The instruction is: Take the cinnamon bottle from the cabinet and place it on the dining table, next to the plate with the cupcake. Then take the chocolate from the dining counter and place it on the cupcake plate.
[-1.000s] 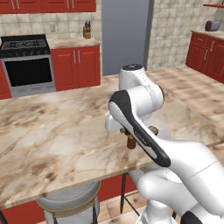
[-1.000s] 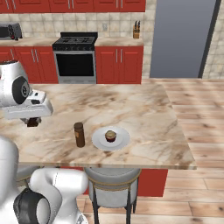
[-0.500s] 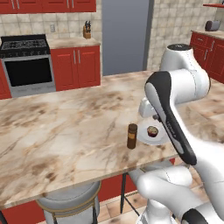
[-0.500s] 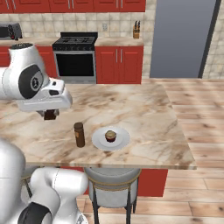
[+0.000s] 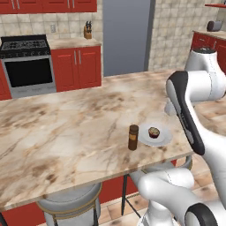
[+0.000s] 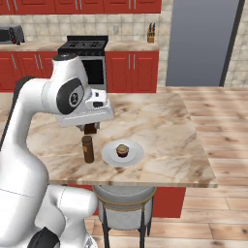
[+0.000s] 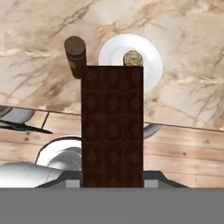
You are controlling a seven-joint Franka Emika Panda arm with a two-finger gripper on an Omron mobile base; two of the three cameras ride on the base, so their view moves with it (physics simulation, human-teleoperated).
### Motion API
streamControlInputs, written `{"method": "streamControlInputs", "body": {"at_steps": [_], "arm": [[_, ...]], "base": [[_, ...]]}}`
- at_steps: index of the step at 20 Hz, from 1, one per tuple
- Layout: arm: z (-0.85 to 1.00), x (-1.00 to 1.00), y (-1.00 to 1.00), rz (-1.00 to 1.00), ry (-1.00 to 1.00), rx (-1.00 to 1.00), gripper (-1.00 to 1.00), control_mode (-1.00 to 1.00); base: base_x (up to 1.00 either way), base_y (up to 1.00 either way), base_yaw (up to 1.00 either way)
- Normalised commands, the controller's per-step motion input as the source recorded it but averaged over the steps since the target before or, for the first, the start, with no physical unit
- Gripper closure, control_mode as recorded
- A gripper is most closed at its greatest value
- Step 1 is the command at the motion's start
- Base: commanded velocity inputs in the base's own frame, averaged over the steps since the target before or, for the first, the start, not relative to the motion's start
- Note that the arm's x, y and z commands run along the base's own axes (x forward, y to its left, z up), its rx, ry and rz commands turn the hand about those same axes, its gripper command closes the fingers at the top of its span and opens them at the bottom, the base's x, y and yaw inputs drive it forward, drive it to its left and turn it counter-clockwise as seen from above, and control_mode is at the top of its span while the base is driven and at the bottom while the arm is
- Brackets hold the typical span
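Observation:
My gripper [image 6: 90,127] is shut on the chocolate [image 7: 112,127], a flat dark brown bar that stands up between the fingers in the hand view. It hangs high over the dining table's front edge, in front of the cinnamon bottle [image 6: 87,148]. The brown bottle [image 5: 133,137] stands upright near the table's front edge, close beside the small white plate [image 5: 163,139]. A tiny cupcake [image 6: 122,150] sits on the plate [image 6: 135,155]. From the hand, the bottle [image 7: 75,56], plate [image 7: 151,57] and cupcake [image 7: 132,58] lie just beyond the bar's tip.
A grey round stool [image 6: 125,203] stands under the table's front edge, below the plate. Against the back wall are the stove [image 5: 26,62], red cabinets and a grey fridge [image 5: 126,35]. A red shelf board [image 5: 215,5] shows at the upper right.
The arm has swung across the island with the chocolate in its grip, from the left toward the bottle and plate. Bottle, plate and cupcake have not moved.

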Motion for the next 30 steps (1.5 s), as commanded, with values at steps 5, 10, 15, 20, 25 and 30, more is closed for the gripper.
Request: {"method": "streamControlInputs", "body": {"at_steps": [5,10,15,20,25,30], "arm": [[-0.75,0.99,-0.28,0.07,0.01,-0.13,1.0,-1.0],[-0.75,0.85,0.0,0.03,0.0,-0.05,1.0,-1.0],[-0.59,0.43,0.0,0.02,0.01,0.01,1.0,-1.0],[-0.37,0.17,0.0,0.02,0.02,0.07,1.0,-1.0],[-0.39,0.23,0.0,0.01,0.0,0.04,1.0,-1.0],[-0.31,0.25,0.03,0.0,0.0,0.02,1.0,-1.0]], "base": [[0.0,0.0,0.0],[0.0,0.0,0.0],[0.0,0.0,0.0],[0.0,0.0,0.0],[0.0,0.0,0.0],[0.0,0.0,0.0]]}}
